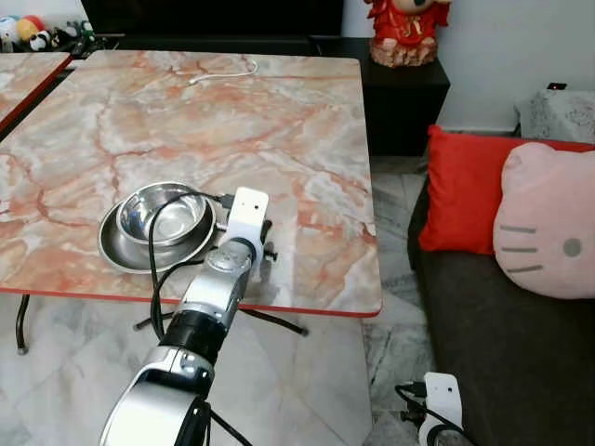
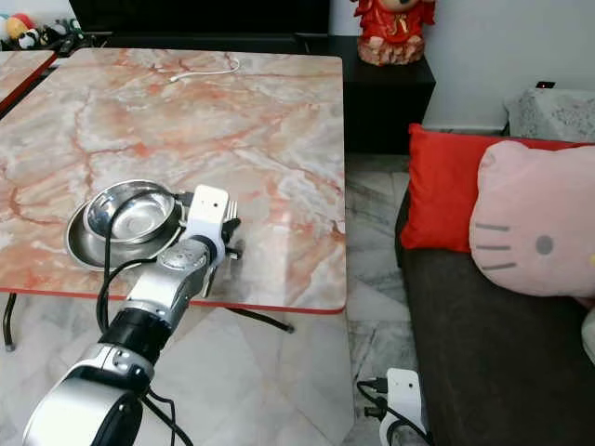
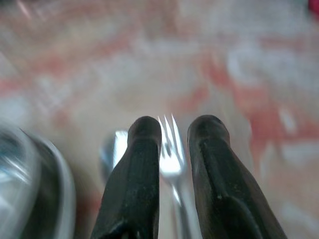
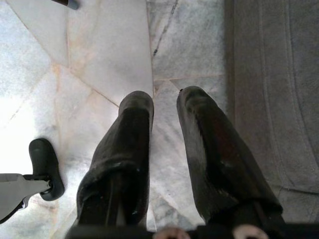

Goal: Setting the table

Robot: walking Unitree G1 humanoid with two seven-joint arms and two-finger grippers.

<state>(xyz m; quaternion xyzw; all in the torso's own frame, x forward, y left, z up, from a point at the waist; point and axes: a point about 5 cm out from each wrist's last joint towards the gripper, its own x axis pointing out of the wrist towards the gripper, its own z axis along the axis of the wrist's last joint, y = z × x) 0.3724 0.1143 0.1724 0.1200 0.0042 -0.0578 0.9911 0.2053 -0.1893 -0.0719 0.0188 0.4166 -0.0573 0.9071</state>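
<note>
Two steel pieces are already sitting on the marble table (image 1: 307, 121): a bowl (image 1: 165, 215) nested in a plate (image 1: 125, 249), near the front edge. Left gripper (image 3: 174, 130) is reaching over the table just beside them, its fingers (image 3: 142, 164) parted with a fork (image 3: 172, 159) lying in the gap; whether they are pinching it or just straddling it, cannot tell. Fork is looking thin, bright, tines pointing away from the wrist. A spoon (image 3: 110, 154) is lying between fork and plate rim. Judging the setting well underway, cutlery placement finishing. Right gripper (image 4: 164, 149) is hanging idle over the floor, fingers slightly apart, holding nothing.
</note>
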